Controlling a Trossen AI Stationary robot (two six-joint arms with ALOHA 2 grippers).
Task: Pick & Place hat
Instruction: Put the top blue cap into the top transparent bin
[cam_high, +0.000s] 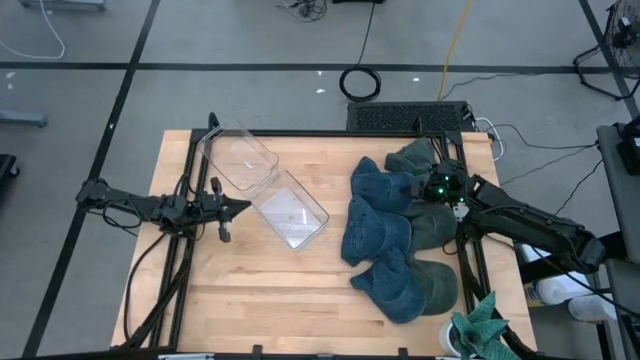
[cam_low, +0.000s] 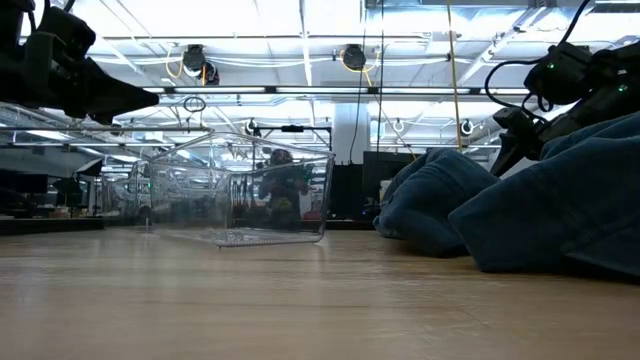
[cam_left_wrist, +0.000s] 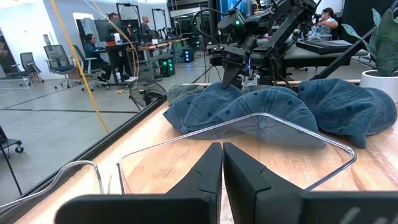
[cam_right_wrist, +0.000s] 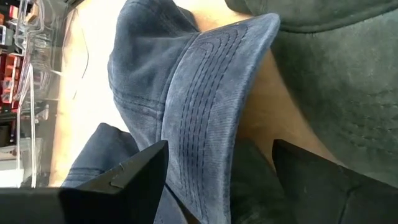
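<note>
right wrist view: right gripper (cam_right_wrist: 217, 180) spread wide astride brim of blue hat (cam_right_wrist: 205, 112), not yet clamped; we judge it's lining up the pick. hat on pile, table's right. left gripper (cam_high: 235, 207) clenched, empty, waiting by clear bin (cam_high: 290, 210).

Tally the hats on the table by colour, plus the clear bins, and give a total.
Blue hats: 3
Green hats: 3
Clear bins: 1
Total: 7
</note>
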